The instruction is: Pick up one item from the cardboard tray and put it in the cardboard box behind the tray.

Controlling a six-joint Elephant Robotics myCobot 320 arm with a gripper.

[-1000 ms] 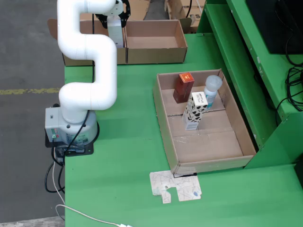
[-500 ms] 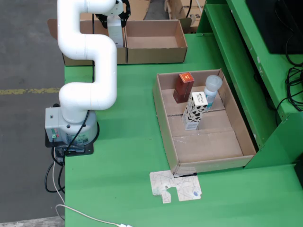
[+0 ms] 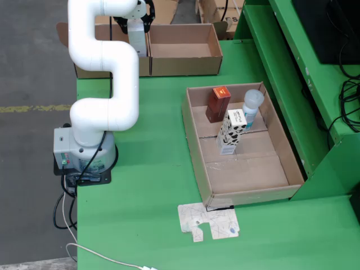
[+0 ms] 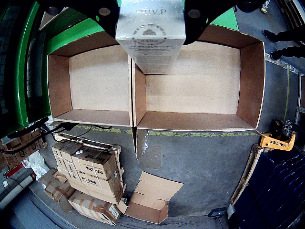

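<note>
In the fixed view, a flat cardboard cutout (image 3: 208,222) lies nearest on the green table (image 3: 146,185), just in front of the cardboard tray (image 3: 247,180). The near half of the tray is bare. Toward its far end stand three things close together: a black-and-white patterned box (image 3: 229,133) tilted slightly, a dark red box (image 3: 217,104) upright behind it to the left, and a bottle with a pale cap (image 3: 251,108) to the right. Left of the tray, the white arm (image 3: 104,73) rises from its grey base (image 3: 84,151) at the table's left edge and reaches to the far end, where two open cardboard boxes (image 3: 185,49) sit side by side.

In the view from the gripper, the gripper (image 4: 151,12) has its black fingers (image 4: 106,14) closed against both sides of a silver-grey carton (image 4: 151,36). The carton's long axis runs straight along the view, down toward the boxes, its printed face toward the camera. It hangs down inside the right box (image 4: 200,86), beside the wall dividing it from the left box. Beyond the boxes, on the concrete floor, lie stacked cartons (image 4: 88,181).
</note>
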